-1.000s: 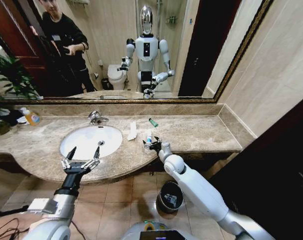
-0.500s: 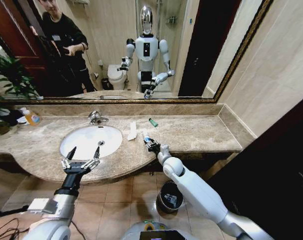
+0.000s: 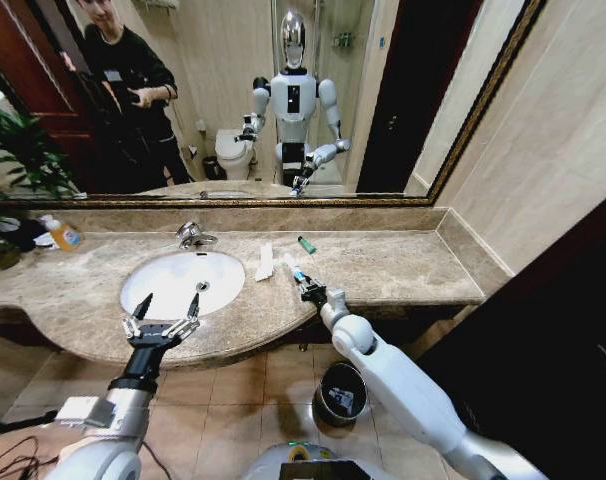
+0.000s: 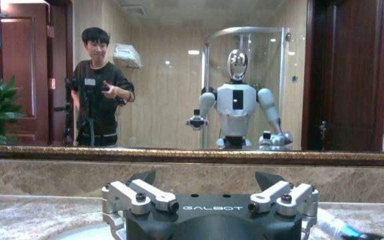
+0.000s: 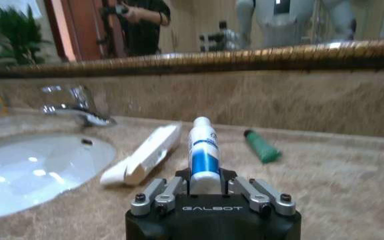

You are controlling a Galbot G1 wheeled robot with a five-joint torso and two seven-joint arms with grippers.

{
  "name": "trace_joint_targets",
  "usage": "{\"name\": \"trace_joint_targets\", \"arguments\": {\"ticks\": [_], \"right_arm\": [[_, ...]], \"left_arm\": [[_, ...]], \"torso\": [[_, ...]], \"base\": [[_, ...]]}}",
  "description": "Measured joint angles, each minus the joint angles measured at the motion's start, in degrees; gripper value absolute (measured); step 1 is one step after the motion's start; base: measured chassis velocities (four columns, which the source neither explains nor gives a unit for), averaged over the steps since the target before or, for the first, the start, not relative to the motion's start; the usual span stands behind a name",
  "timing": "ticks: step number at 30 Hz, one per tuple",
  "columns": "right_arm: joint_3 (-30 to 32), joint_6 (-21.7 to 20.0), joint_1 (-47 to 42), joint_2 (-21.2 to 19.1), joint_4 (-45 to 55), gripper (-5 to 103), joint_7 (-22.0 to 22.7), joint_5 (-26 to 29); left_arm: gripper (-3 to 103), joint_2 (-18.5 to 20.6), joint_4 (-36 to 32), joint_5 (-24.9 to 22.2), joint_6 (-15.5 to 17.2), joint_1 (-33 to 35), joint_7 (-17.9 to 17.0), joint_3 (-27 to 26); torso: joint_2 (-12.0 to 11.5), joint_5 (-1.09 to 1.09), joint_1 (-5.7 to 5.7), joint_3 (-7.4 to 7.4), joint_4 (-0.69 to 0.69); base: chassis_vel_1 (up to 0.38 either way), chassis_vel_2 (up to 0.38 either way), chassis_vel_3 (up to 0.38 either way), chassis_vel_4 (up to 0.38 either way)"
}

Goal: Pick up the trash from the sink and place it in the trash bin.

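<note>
- Your right gripper (image 3: 302,282) is pinching a white tube (image 5: 203,150), lifted over the counter at the sink's (image 3: 133,290) 3 o'clock.
- Left gripper (image 3: 163,318) hovers spread wide at the sink's 6 o'clock.
- Trash bin (image 3: 339,392) sits on the floor.

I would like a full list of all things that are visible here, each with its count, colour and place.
sink: 1, white, in the marble counter, left part
faucet: 1, chrome, behind the sink
packet: 1, white, on the counter right of the sink
green cylinder: 1, near the backsplash
tube: 1, white and blue, in the right gripper
bottle: 1, orange, white cap, counter's far left
plant: 1, green, far left
bin: 1, dark, on the floor under the counter
left gripper: open, over the sink's front rim
right gripper: shut on the tube, above the counter
</note>
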Motion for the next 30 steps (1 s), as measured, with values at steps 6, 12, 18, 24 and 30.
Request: {"name": "trace_joint_targets", "arguments": {"ticks": [6,12,18,24,30], "right_arm": [[10.1,7.6,-5.7,-4.8,2.1,27,-14.5,1.1],[17.7,13.4,-11.3,-10.0,3.2,27,-22.6,6.0],[25.4,19.0,-19.1,-13.8,4.1,27,-28.4,7.6],[34.6,22.9,-30.1,-13.8,4.6,27,-37.7,8.2],[40.3,26.2,-39.3,-12.0,6.4,27,-41.6,7.2]], "left_arm": [[100,0.0,0.0,0.0,0.0,0.0,0.0,0.0],[100,0.0,0.0,0.0,0.0,0.0,0.0,0.0],[100,0.0,0.0,0.0,0.0,0.0,0.0,0.0],[100,0.0,0.0,0.0,0.0,0.0,0.0,0.0],[100,0.0,0.0,0.0,0.0,0.0,0.0,0.0]], "torso": [[0.0,0.0,0.0,0.0,-0.01],[0.0,0.01,0.0,0.0,-0.02],[0.0,0.0,0.0,0.0,0.0],[0.0,0.03,0.0,0.0,-0.01],[0.0,-0.01,0.0,-0.01,0.0]], "base": [[0.0,0.0,0.0,0.0],[0.0,0.0,0.0,0.0],[0.0,0.0,0.0,0.0],[0.0,0.0,0.0,0.0],[0.0,0.0,0.0,0.0]]}}
